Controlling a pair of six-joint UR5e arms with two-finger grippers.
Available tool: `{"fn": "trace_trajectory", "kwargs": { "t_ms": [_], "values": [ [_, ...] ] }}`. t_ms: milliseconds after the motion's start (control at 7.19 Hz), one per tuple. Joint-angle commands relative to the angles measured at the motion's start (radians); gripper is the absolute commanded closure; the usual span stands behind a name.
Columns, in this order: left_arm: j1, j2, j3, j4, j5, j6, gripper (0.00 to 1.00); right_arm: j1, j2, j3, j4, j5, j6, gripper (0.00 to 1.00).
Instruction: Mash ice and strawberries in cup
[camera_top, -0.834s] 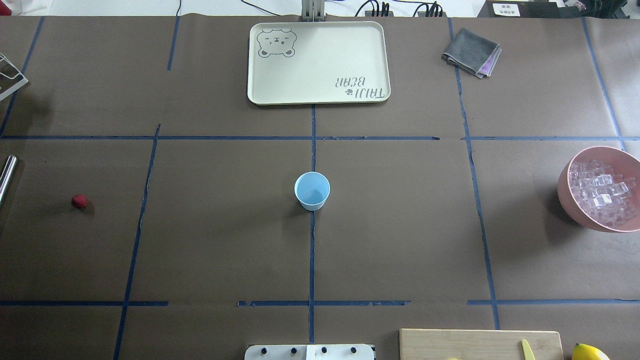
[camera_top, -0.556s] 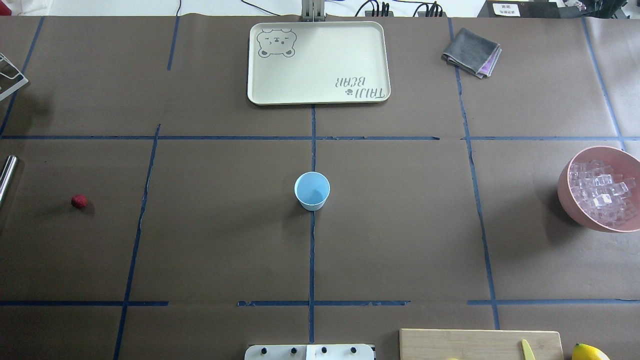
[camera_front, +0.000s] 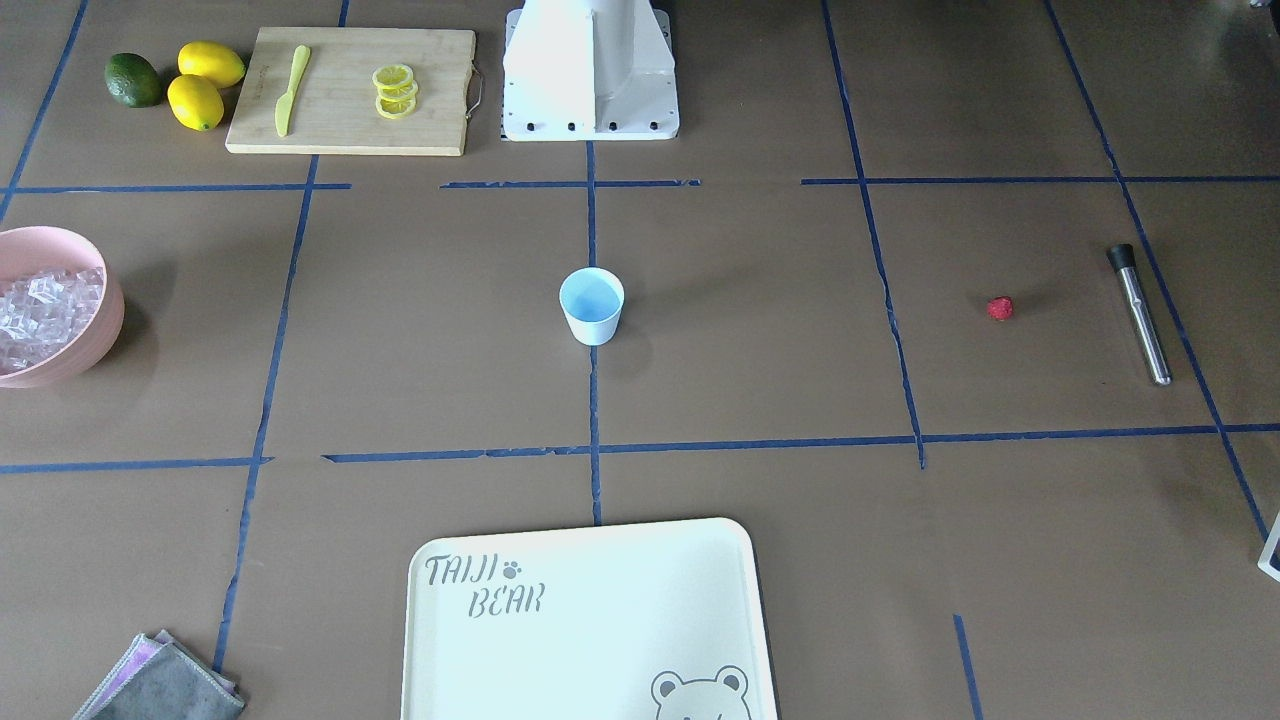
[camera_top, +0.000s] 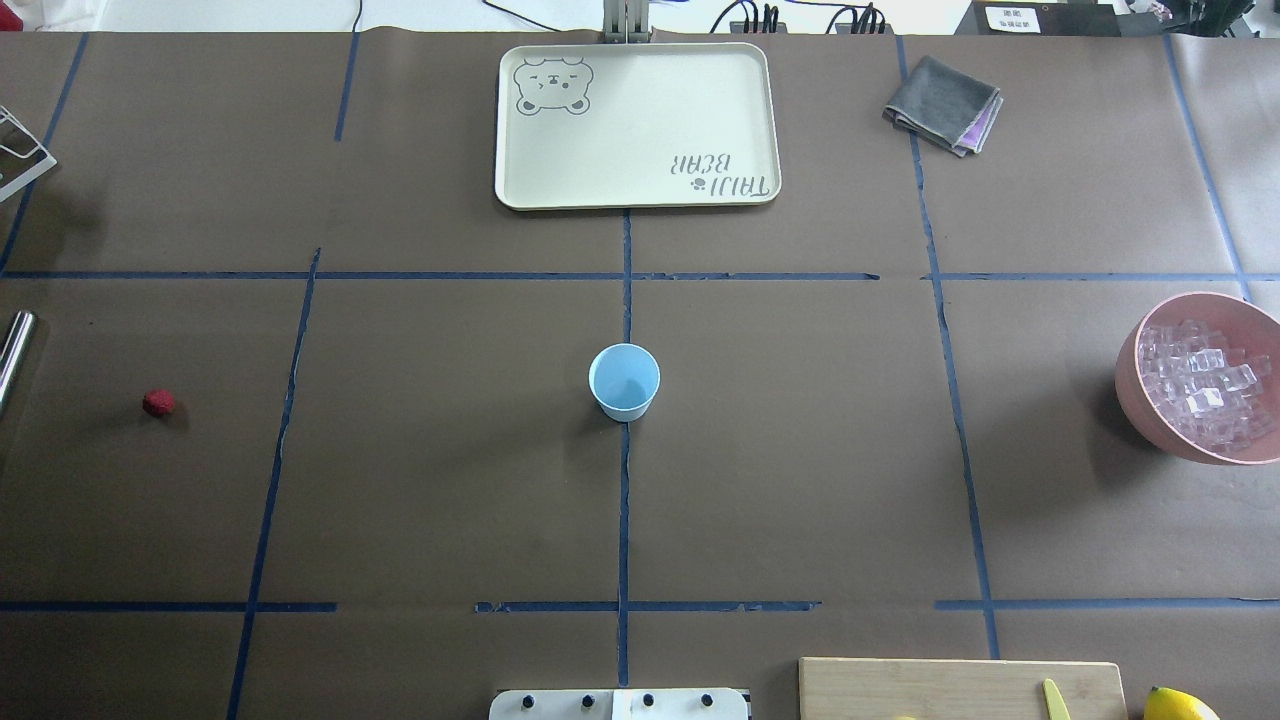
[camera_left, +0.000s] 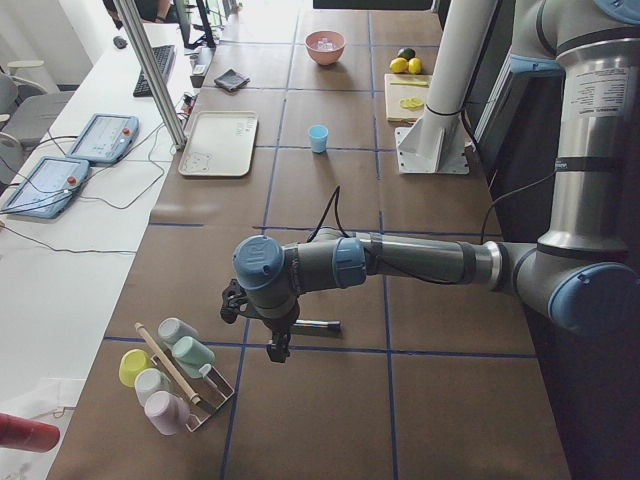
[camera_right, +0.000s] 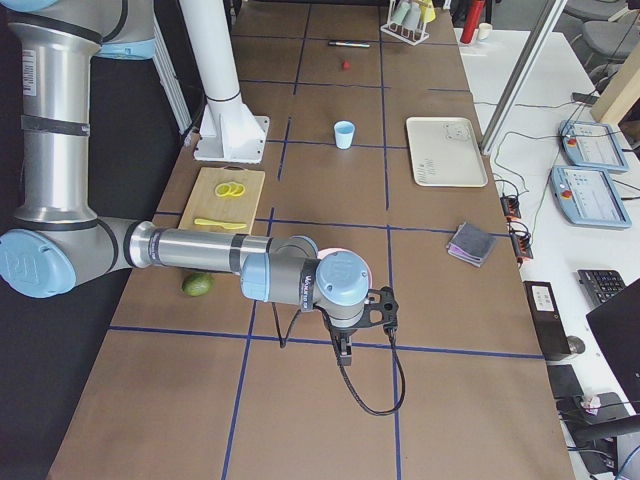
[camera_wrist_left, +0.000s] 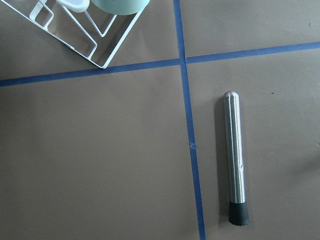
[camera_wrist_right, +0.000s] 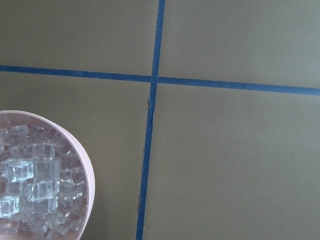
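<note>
The left gripper (camera_left: 277, 347) and right gripper (camera_right: 343, 352) are both open. The pink bowl (camera_top: 1130, 395) on the robot's right holds the ice (camera_top: 1205, 385). The cup (camera_top: 624, 380) stands upright at centre. The strawberry (camera_top: 158, 403) lies well apart on the left.

Steel muddler (camera_wrist_left: 235, 150), black tip, flat on the table just beside the left gripper (camera_left: 278, 350). White rack (camera_wrist_left: 102, 64) of pastel cups near it. Pink bowl (camera_wrist_right: 90, 172) near the right gripper (camera_right: 343, 352). Avocado (camera_right: 197, 285), cutting board (camera_right: 205, 200) with lemon slices (camera_right: 231, 189) and grey cloth (camera_right: 470, 243) farther off. Tray (camera_top: 636, 125) well apart from both.
</note>
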Motion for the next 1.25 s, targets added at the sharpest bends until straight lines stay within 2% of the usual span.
{"fn": "trace_trajectory", "kwargs": {
  "t_ms": [0, 139, 556, 695, 834, 973, 1112],
  "values": [
    [0.0, 0.001, -0.013, 0.0, 0.0, -0.002, 0.0, -0.012, 0.071, 0.007, -0.014, -0.053, 0.014, 0.01],
    [0.0, 0.001, -0.021, 0.0, 0.0, -0.002, 0.0, -0.018, 0.083, -0.011, 0.001, -0.05, 0.084, 0.01],
    [0.0, 0.001, -0.022, 0.0, 0.0, 0.001, 0.0, -0.079, 0.08, 0.012, 0.027, -0.038, 0.132, 0.01],
    [0.0, 0.001, -0.024, 0.0, -0.002, 0.001, 0.0, -0.092, 0.109, 0.006, 0.015, -0.032, 0.134, 0.01],
    [0.0, 0.002, -0.028, -0.011, 0.0, -0.002, 0.0, -0.156, 0.16, 0.009, 0.013, -0.061, 0.131, 0.01],
    [0.0, 0.002, -0.03, -0.014, 0.0, -0.002, 0.0, -0.182, 0.162, 0.013, 0.021, -0.081, 0.222, 0.01],
    [0.0, 0.002, -0.03, -0.014, 0.0, -0.002, 0.0, -0.228, 0.159, 0.073, 0.024, -0.088, 0.381, 0.01]
  ]
}}
